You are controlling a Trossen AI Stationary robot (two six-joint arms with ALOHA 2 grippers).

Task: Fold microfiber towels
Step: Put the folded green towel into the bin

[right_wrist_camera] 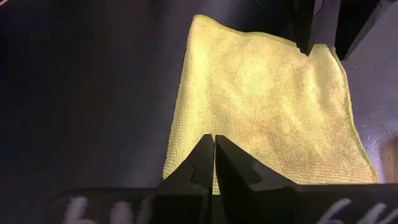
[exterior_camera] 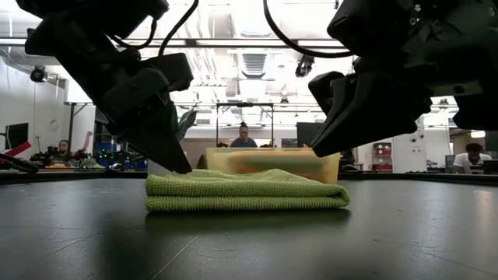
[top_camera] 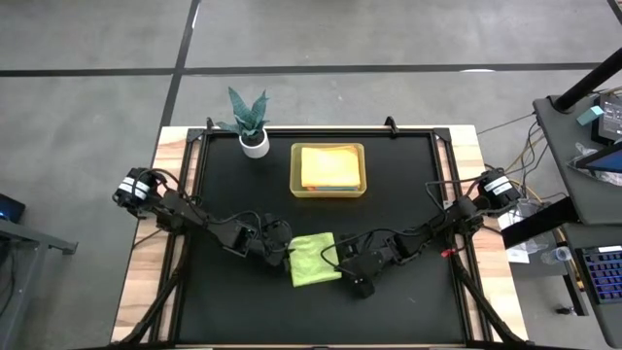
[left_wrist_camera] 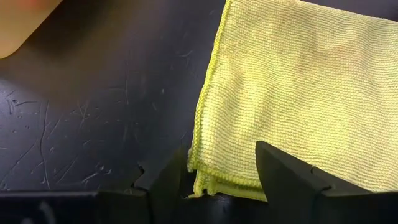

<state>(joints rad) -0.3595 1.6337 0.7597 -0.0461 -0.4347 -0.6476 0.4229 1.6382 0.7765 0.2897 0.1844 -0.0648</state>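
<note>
A lime green microfiber towel (top_camera: 313,259) lies folded flat on the black table mat, two layers showing at its edge (left_wrist_camera: 214,183). My left gripper (left_wrist_camera: 217,180) is open at the towel's far left corner, one finger on either side of that corner. My right gripper (right_wrist_camera: 214,146) is shut and hovers over the towel's right edge; in the low view its tip (exterior_camera: 315,152) shows above the cloth (exterior_camera: 247,193). Folded towels, an orange-yellow one (top_camera: 328,165) on top, lie in the bin. My left gripper stands open over the towel's far left corner (left_wrist_camera: 205,177), slanting down from the table's left. One finger (left_wrist_camera: 292,180) overlaps the folded edge, but I cannot tell whether it touches the cloth. The towel lies flat on the mat.
The translucent yellow-green bin (top_camera: 296,170) stands behind the towel at the middle of the far side. A small potted plant (top_camera: 251,122) stands at the far left. Bare black mat lies to the near side and on both sides of the towel.
</note>
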